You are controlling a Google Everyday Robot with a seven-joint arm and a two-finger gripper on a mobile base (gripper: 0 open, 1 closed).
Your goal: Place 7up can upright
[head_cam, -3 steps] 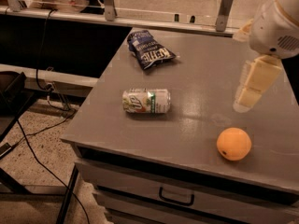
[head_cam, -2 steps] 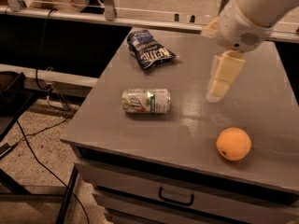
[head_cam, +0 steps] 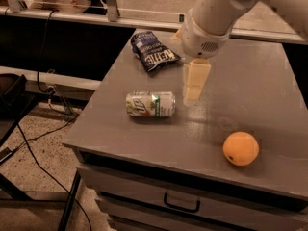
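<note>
Camera view: tool point(head_cam: 191, 98) hangs just beside the toppled 7up can point(head_cam: 150, 104).

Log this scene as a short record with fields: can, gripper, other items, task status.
7up can: lying on its side, near the table's left front
gripper: pointing down, just right of the can, apart from it
chip bag: behind the can
orange: front right
table: grey, drawer below
status: can not yet upright

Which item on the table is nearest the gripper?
The 7up can, lying on its side right beside the gripper. The chip bag sits farther back, and the orange lies nearer the front edge.
</note>
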